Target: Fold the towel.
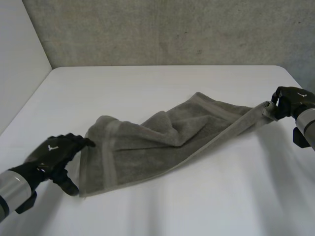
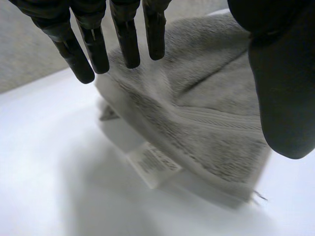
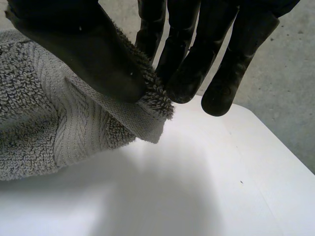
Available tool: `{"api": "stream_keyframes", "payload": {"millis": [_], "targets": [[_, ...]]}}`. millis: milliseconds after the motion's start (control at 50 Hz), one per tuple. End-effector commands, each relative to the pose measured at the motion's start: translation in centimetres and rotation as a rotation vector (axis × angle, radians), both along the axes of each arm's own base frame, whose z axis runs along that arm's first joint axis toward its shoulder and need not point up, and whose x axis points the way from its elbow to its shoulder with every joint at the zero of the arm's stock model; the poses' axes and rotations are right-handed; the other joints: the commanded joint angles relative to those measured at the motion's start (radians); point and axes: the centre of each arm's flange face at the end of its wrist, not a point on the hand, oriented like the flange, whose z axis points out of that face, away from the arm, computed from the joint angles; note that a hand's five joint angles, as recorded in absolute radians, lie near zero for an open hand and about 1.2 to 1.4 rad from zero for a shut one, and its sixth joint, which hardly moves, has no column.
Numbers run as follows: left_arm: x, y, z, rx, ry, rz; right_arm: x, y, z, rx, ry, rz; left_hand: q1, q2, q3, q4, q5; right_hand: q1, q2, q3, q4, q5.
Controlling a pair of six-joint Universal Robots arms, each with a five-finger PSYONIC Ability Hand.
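A grey-green towel (image 1: 162, 140) lies rumpled across the white table (image 1: 162, 81), stretched toward the right. My right hand (image 1: 288, 101) pinches its far right corner (image 3: 152, 105) between thumb and fingers, lifting it a little off the table. My left hand (image 1: 56, 152) is at the towel's near left end, fingers straight over the edge and thumb beside the near corner. From the left wrist, the fingers (image 2: 125, 42) hover above the towel (image 2: 206, 113) with the thumb apart. A white care label (image 2: 152, 164) sticks out from under that corner.
A grey wall (image 1: 162, 29) rises behind the table's far edge. The table's right edge (image 3: 275, 147) runs close past my right hand. Bare table surface lies in front of the towel and behind it.
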Motion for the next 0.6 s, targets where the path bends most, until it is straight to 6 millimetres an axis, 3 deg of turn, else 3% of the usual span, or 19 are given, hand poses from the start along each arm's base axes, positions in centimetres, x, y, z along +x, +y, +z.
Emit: {"api": "stream_keyframes", "payload": {"millis": [20,220,380,600], "targets": [[-1.6,1.1,-1.3,0.068,-0.002,-0.071,-0.1,0.2,-0.5,0.015,-0.006,0.014,0.023,0.024,0.028,0.023,0.022,0.075,0.091,0.063,0.060,0.061],[-2.9,2.0,-2.3,0.114,0.001,-0.126,0.2,0.3,-1.0,0.040,-0.091,0.002,0.026,0.027,0.030,0.026,0.024,0.075,0.091,0.063,0.060,0.061],[-4.2,1.5,-4.1,0.146,-0.109,-0.090,0.2,0.2,-1.0,0.039,-0.094,0.002,0.082,0.083,0.086,0.082,0.080,0.075,0.091,0.063,0.060,0.061],[-4.7,0.0,-4.7,0.120,-0.097,-0.059,0.4,0.3,-1.1,0.044,-0.099,0.022,0.097,0.097,0.101,0.097,0.095,0.075,0.091,0.063,0.060,0.061]]}}
